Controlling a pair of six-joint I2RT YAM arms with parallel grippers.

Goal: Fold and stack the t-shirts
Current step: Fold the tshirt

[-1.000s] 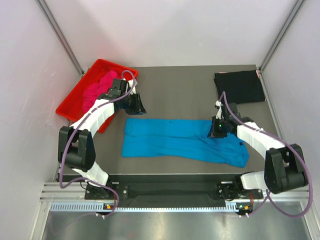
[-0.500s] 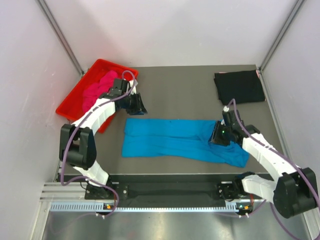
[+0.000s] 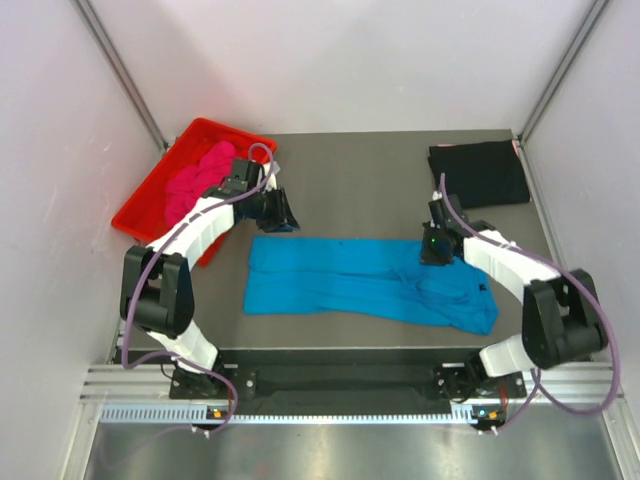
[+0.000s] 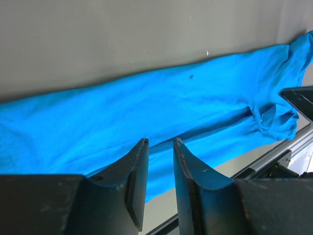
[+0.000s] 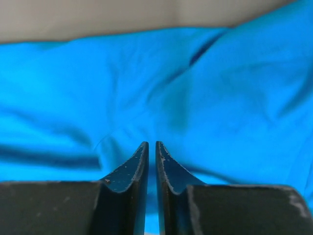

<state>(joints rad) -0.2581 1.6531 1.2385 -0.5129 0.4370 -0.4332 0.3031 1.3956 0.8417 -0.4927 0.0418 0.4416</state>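
Retrying the turquoise t-shirt's far edge
My right gripper has slid back there, nearly closed on nothing; my left gripper hovers half-open, empty. Next fold not begun.

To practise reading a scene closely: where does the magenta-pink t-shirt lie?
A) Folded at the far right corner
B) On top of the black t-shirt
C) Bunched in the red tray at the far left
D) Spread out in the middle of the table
C: the magenta-pink t-shirt sits bunched in the red tray, while the turquoise t-shirt lies mid-table and the black t-shirt lies at the far right corner.
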